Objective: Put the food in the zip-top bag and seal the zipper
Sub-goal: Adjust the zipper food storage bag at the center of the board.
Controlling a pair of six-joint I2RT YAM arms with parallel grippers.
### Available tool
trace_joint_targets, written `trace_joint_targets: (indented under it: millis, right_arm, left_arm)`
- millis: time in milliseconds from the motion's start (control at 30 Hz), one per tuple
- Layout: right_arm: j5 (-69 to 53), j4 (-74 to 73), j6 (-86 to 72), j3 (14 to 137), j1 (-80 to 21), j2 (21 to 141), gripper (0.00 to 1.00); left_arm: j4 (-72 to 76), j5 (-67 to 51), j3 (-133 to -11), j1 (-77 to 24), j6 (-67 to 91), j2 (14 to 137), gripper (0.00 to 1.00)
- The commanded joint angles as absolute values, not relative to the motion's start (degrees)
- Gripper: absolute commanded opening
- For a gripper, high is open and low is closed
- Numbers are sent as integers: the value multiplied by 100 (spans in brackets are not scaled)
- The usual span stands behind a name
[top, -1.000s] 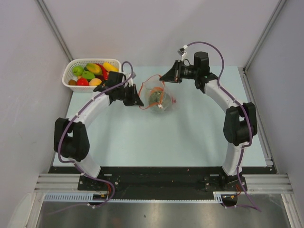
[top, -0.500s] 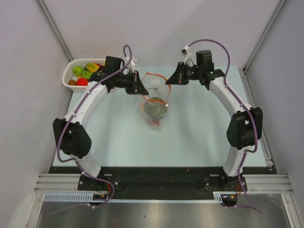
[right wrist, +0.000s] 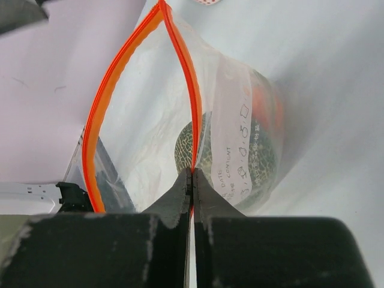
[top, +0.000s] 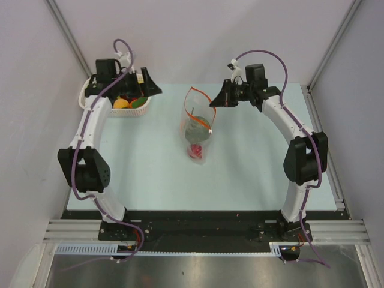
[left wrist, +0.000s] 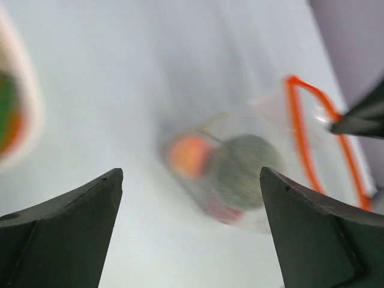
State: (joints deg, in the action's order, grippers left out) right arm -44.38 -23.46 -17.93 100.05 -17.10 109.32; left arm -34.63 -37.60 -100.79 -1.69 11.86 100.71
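Your right claw [right wrist: 192,175] is clenched on the zipper [right wrist: 193,114] of the zip-top bag [top: 195,137], holding the mouth up and gaping while the pouch lies mid-worktop [top: 252,162]. Inside the bag you see the food [top: 193,127]: a netted green piece with a red piece beside it. Your left claw [left wrist: 189,173] is released, jaws wide apart and grasping nothing, over the white basket [top: 129,114] at the far-left corner.

The zip-top bag [right wrist: 139,137] carries a white write-on panel [right wrist: 234,105]. Its small dark print runs sideways in the right wrist view. "DATE" and "CONTENT" appear readable; the other characters beside them are too small to tell.
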Motion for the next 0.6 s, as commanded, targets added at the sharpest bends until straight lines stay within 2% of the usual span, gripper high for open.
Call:
trace_joint_targets:
  millis: [0,133,300,567]
  right_arm:
    - [-4500,-2197,-1766,10371,-1749,10995,0]
    - [-4518,-2145,-1819,10406,-1758,11021,0]
    - [-4535,-2145,-1802,10415,-1775,11021,0]
    - [-4561,-2127,-1819,10476,-1775,11057,0]
  left_arm:
    - [-2988,-2491,-10546,316,-242,10440,100]
    - [-3356,-1899,-11555,518,-861,11415,98]
    - [-3744,-2276,-12681,799,-695,12592,81]
    - [-3727,-2742,-12428,844,-282,13034,77]
